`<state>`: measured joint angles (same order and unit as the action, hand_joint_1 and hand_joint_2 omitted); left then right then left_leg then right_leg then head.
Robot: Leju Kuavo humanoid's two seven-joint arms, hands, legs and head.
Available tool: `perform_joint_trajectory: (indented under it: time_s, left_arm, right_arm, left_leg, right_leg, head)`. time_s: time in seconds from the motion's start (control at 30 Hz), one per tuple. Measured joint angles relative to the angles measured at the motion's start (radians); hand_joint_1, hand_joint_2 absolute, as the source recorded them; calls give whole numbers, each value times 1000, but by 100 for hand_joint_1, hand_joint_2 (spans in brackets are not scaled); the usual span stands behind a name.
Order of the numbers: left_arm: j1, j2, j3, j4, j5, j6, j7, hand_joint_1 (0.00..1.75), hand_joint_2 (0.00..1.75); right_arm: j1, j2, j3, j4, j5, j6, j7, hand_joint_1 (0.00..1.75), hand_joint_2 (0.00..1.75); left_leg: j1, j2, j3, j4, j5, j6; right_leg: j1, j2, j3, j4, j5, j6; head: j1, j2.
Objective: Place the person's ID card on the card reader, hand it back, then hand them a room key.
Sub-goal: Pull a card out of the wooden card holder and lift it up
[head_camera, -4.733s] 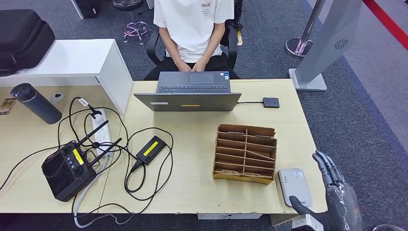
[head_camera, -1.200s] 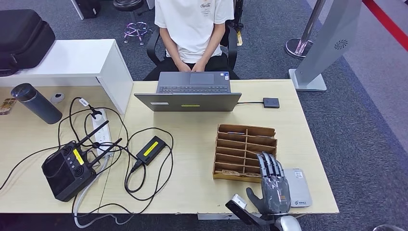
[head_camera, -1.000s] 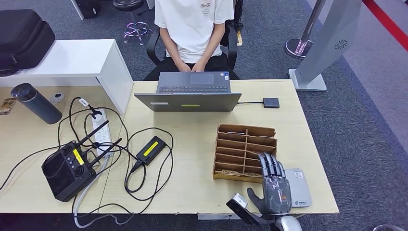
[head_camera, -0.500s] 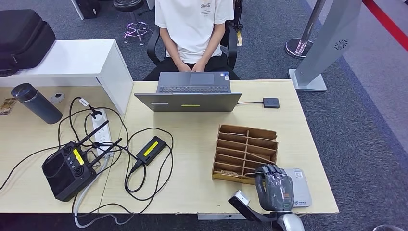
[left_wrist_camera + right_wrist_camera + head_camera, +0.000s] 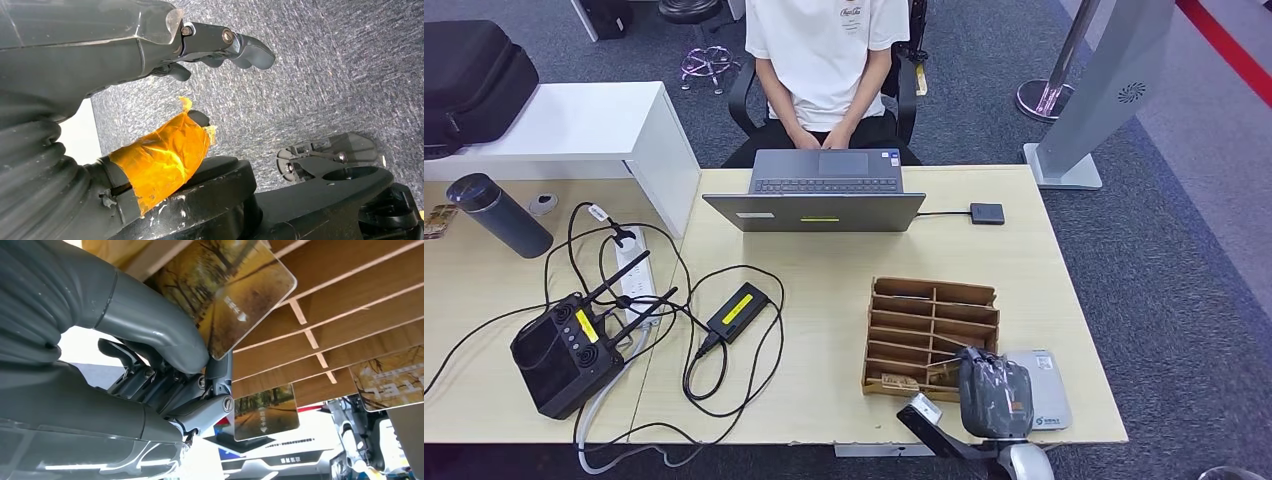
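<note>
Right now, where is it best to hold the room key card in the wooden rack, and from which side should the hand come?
Hold the exposed edge that sticks out of the wooden rack, coming from the rack's side nearest the robot. The card is thin and flat between partitions, so only that edge is free. The right hand pinches it there, thumb on one face.

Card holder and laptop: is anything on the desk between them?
No. In the head view the desk between the wooden card holder and the laptop is bare wood; the laptop's cable and adapter lie off to the side.
</note>
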<state>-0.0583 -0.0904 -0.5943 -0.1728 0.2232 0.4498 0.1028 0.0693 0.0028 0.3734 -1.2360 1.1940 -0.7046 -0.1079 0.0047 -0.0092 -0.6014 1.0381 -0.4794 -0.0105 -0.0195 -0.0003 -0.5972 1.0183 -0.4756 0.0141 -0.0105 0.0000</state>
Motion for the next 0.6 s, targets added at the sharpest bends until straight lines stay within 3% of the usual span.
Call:
perform_joint_trajectory:
  time_s: [0.6]
  left_arm:
    - [-1,6,-17,0,-14,0,0,0,175]
  right_arm:
    - [1,-14,35,-2,-3,0,58,175,175]
  left_leg:
    - [0,0,1,0,0,0]
  right_leg:
    - [0,0,1,0,0,0]
  head:
    - [0,0]
